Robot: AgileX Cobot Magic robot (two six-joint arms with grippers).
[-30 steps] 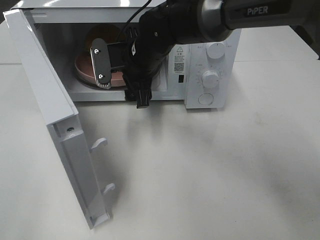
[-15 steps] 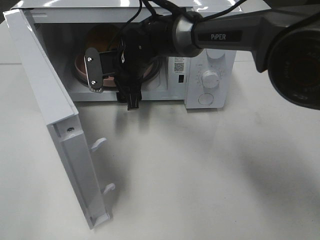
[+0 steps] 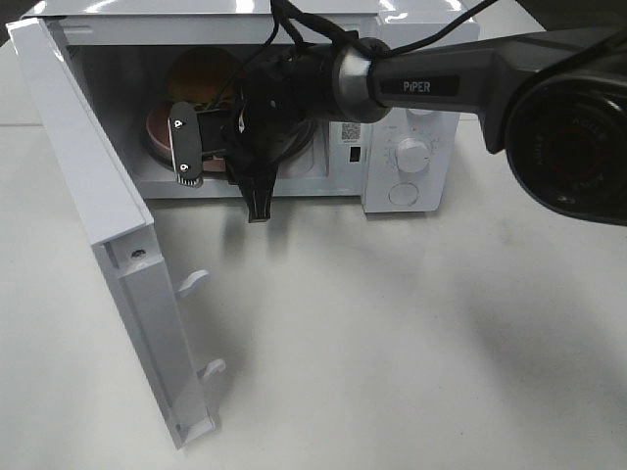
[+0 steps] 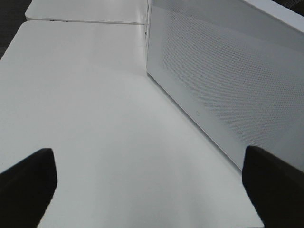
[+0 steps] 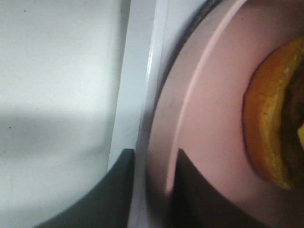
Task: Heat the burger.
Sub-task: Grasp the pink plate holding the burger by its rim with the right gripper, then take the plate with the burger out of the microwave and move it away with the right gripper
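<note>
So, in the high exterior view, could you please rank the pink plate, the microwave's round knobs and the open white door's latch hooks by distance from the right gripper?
1. Pink plate, inside the microwave, at the right gripper.
2. Round knobs, on the panel to the right.
3. Latch hooks, on the open white door, nearest the camera.

You're looking at a plain white table (image 3: 411, 343), evenly lit, soft shadows pooling across it; a second white table (image 4: 80, 10) butts up behind, a thin seam between.
</note>
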